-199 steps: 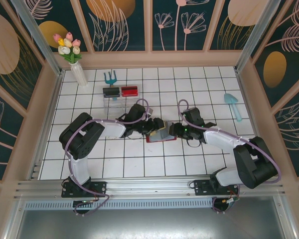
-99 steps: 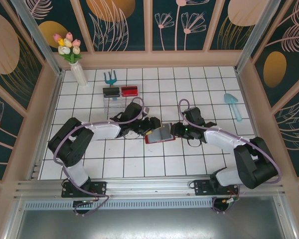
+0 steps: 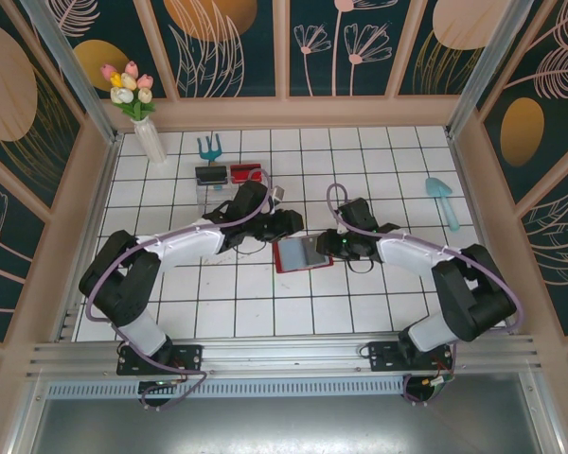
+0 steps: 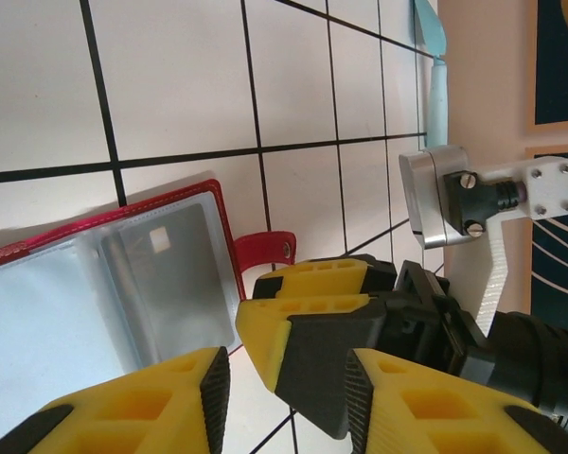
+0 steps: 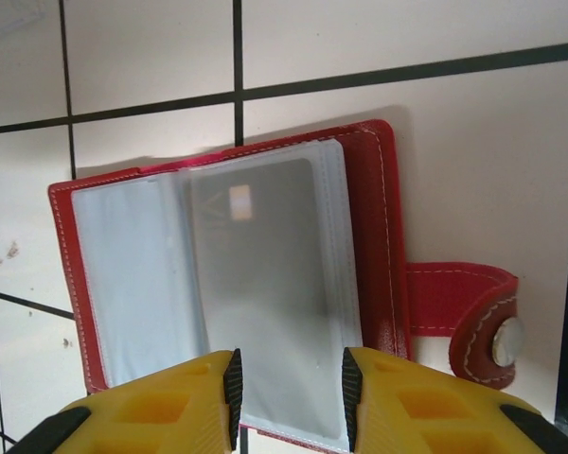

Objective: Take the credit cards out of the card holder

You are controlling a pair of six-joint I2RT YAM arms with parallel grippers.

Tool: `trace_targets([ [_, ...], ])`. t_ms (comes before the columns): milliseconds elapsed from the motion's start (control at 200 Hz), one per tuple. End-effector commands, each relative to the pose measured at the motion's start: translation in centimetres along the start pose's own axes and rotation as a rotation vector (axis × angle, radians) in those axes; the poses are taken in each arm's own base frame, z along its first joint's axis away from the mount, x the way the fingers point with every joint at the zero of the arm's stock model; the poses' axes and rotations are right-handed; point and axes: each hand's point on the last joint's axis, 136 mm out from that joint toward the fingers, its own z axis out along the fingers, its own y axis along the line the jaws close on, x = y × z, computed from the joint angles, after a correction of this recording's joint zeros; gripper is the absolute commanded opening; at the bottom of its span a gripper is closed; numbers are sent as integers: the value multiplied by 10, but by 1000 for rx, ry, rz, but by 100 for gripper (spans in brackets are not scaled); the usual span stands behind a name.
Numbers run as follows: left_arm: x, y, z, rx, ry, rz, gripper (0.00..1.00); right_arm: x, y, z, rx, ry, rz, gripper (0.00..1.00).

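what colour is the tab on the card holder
Red tab, silver snap; clearest in right wrist view.

A thin white vase of pink and yellow tulips (image 3: 148, 132) stands in the far left corner of the white tiled table (image 3: 379, 151). A little teal garden fork (image 3: 208, 148) lies near it. A small black tray (image 3: 210, 175) and a small red tray (image 3: 245, 172) sit side by side. A pale blue plastic shovel (image 3: 442, 200) lies far right.
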Motion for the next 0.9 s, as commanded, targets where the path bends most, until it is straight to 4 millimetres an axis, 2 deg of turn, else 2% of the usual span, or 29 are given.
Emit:
trace_targets([
  [0,12,33,7,-82,27,-31,40,-5,9,2,-30,9,-26,36],
  [40,18,46,8,-111,35,-46,39,-5,10,3,-32,14,-27,36],
  [65,26,64,14,-149,55,-70,39,-5,10,4,-34,17,-28,36],
  [120,35,80,17,-172,72,-98,38,-5,9,5,-29,19,-28,36],
  [245,44,97,18,-209,82,-113,38,-2,5,7,-16,26,-29,36],
  [480,51,111,21,-256,108,-115,38,3,-5,12,15,37,-28,36],
  [616,51,110,22,-250,111,-114,38,9,-5,14,11,50,-31,36],
  [736,51,110,22,-248,111,-110,38,3,-13,10,61,22,-39,36],
  [896,50,108,21,-243,112,-109,38,-3,-14,3,62,-6,-36,36],
])
